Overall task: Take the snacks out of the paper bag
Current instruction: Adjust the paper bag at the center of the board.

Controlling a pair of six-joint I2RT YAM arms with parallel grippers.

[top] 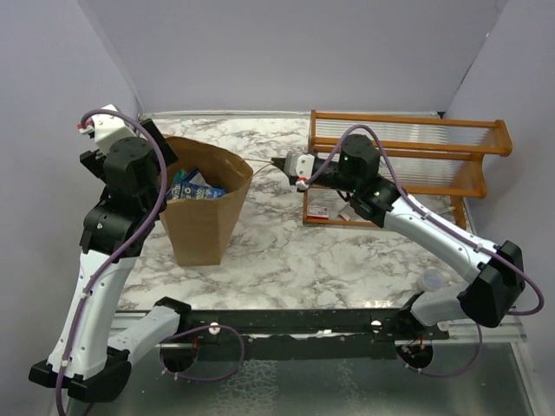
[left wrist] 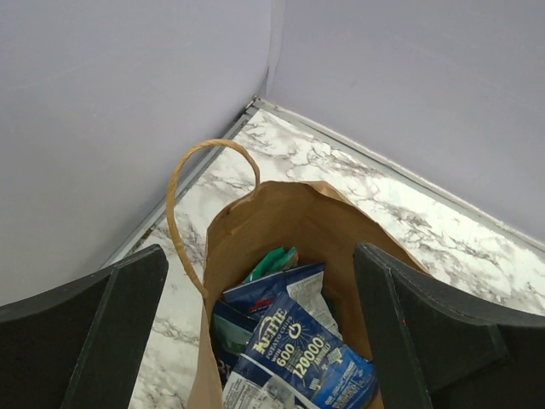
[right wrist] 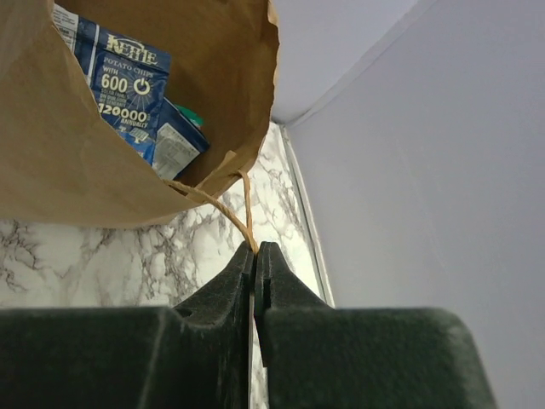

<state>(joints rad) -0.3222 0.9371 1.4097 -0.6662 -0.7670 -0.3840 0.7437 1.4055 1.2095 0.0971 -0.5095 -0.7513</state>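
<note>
A brown paper bag (top: pixel 204 217) stands left of centre in the top view on a marble table (top: pixel 303 256), close to the left wall, with the back corner just behind it. Bare marble runs across the lower middle of the frame and to the bag's right. There a wooden rack (top: pixel 408 156) lines the back wall at the upper right, apart from the bag.

The bag's mouth gapes wide, and its rim is creased and uneven. Inside lie the snacks (top: pixel 192 186): a dark blue packet (left wrist: pixel 298 349) with white lettering lies on top and a green packet (left wrist: pixel 272 260) peeks out behind it, both well below the rim.

The right gripper (right wrist: pixel 255 253) reaches in from the right of the top view, its fingers pressed together on the bag's thin twisted handle (right wrist: pixel 217 204), which is drawn taut away from the rim. The other handle (left wrist: pixel 177 192) arches free at the far side. The left gripper (left wrist: pixel 260 254) is just left of the open mouth, fingers spread wide and holding nothing.
</note>
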